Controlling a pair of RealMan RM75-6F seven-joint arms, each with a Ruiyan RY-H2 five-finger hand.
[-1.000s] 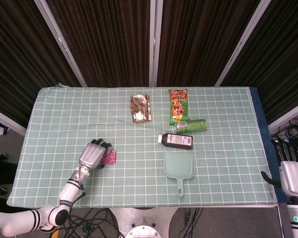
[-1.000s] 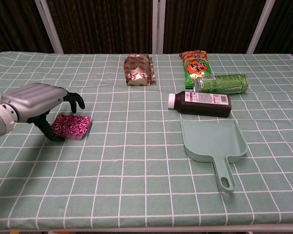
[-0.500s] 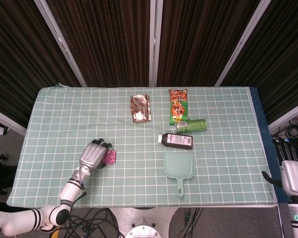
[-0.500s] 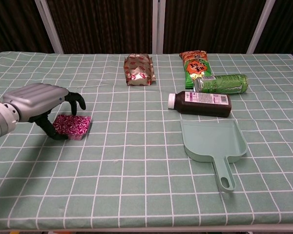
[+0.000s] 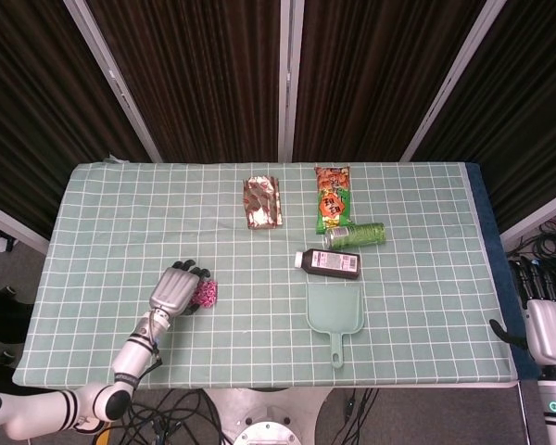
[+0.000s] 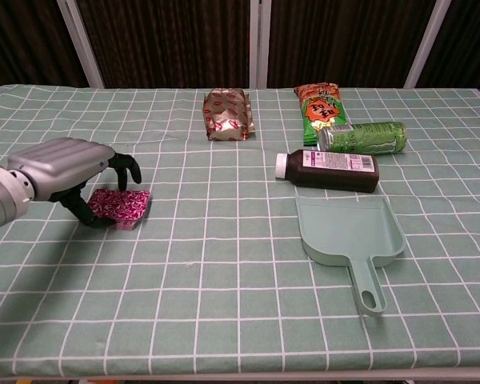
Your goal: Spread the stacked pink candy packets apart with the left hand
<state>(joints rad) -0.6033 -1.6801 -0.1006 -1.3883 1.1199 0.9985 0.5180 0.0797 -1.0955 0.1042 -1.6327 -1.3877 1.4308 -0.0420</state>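
Note:
The stack of pink candy packets (image 5: 205,294) (image 6: 123,206) lies flat on the green checked cloth, near the table's front left. My left hand (image 5: 175,289) (image 6: 62,165) arches over the stack's left side. Its thumb is at the stack's near left edge and its dark fingertips (image 6: 131,171) hang just above the far edge. The stack's left end is hidden under the hand. Nothing is lifted. My right hand (image 5: 548,326) shows only in the head view, off the table's right edge, fingers apart and holding nothing.
A red-and-silver foil packet (image 5: 263,202) (image 6: 227,114) lies at the back middle. Right of it are a green snack bag (image 5: 333,197) (image 6: 321,108), a green can (image 5: 355,235) (image 6: 364,137) on its side, a dark bottle (image 5: 329,263) (image 6: 330,170) and a green dustpan (image 5: 334,313) (image 6: 350,232).
My left hand has crept slightly further over the pink stack. The packets and the right hand have not visibly moved.

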